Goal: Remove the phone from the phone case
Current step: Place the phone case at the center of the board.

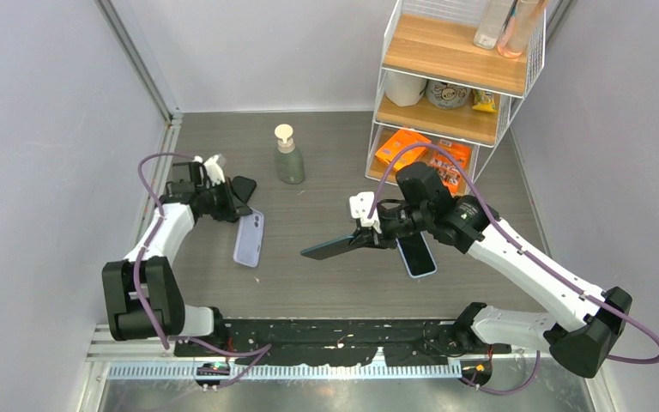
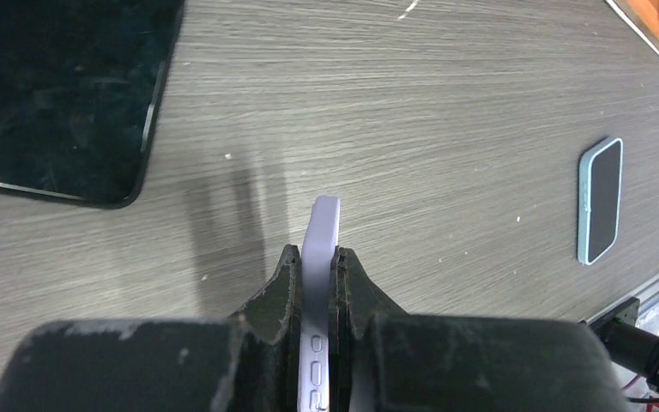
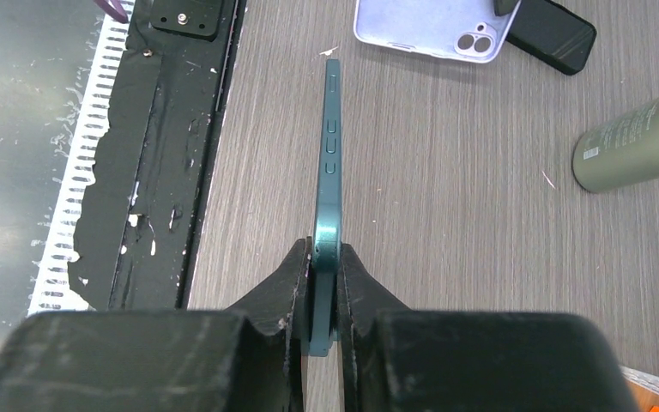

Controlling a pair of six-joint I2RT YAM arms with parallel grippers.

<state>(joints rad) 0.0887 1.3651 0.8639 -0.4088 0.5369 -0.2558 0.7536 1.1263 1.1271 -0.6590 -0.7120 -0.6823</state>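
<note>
The lilac phone case point(image 2: 323, 215) is clamped edgewise in the left end effector point(image 2: 316, 255) left of the pump bottle point(image 1: 289, 163), and the teal phone point(image 3: 330, 146) in the right end effector point(image 3: 324, 249) to the bottle's right, apparently to hold both apart.

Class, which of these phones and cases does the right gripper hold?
The dark teal phone, clamped edgewise in the right gripper; the lilac case, black phone and light-blue phone are elsewhere.
</note>
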